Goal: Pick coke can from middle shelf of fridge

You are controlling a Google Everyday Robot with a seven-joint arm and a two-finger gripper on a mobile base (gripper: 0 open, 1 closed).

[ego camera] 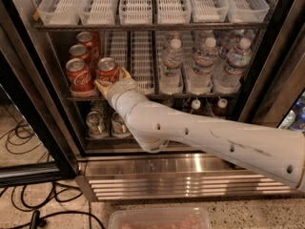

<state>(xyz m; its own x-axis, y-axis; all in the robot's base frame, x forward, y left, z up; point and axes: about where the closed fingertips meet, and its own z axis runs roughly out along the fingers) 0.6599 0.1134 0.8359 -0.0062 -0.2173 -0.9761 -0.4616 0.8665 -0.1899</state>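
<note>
The fridge [190, 173] stands open in front of me. On its middle shelf [200, 96], at the left, stand several red coke cans. My gripper [111, 80] reaches in at the front of the second lane and is shut on the front coke can [107, 67], one tan finger on each side of its lower part. The can stands upright on the shelf. Another coke can [78, 75] stands just left of it, with two more [78, 52] behind.
Water bottles [204, 63] fill the right of the middle shelf. White slotted lane trays [142, 56] lie between them and the cans. Silver-green cans [96, 123] stand on the shelf below. Clear bins [143, 4] sit above. The black door frame [28, 104] and floor cables [28, 209] are at left.
</note>
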